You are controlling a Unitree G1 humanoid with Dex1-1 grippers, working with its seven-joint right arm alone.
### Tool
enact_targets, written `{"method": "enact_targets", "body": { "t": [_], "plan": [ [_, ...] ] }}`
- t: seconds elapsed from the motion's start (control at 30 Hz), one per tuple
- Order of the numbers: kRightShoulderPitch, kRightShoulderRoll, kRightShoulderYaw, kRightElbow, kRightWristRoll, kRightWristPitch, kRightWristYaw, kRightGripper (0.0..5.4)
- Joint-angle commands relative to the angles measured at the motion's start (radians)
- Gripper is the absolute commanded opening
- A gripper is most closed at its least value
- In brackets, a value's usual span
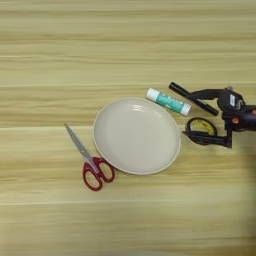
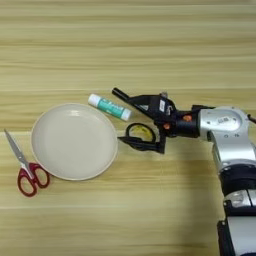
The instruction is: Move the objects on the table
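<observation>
The round beige plate [image 2: 74, 141] sat empty at centre-left of the wooden counter [image 2: 128, 45]. The white glue stick [image 2: 109, 107] with its teal label lay flat just off the plate's upper-right rim, tilted down to the right. The right gripper [image 2: 131, 120] reached in from the right with its two black fingers spread apart and holding nothing. One finger lay near the stick's right end, the other lower, beside a small yellow and black object [image 2: 141, 132]. Red-handled scissors [image 2: 24, 167] lay left of the plate. The stick looked light, rigid and smooth, likely to roll; gripping across its middle seemed best.
</observation>
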Motion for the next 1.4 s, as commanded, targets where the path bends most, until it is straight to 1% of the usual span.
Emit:
{"method": "enact_targets", "body": {
  "t": [0.03, 0.2, 0.33, 0.6, 0.9, 1.4],
  "plan": [
    [-0.011, -0.029, -0.014, -0.165, 0.040, 0.038, -0.029, 5.38],
    [0.028, -0.032, -0.011, -0.281, 0.060, 0.077, -0.031, 5.38],
    [0.053, -0.027, -0.010, -0.362, 0.090, 0.109, -0.026, 5.38],
    [0.095, -0.022, 0.017, -0.478, 0.114, 0.150, -0.020, 5.38],
    [0.111, -0.023, 0.038, -0.523, 0.110, 0.165, -0.015, 5.38],
    [0.120, -0.026, 0.046, -0.530, 0.107, 0.164, -0.013, 5.38]
  ]
}}
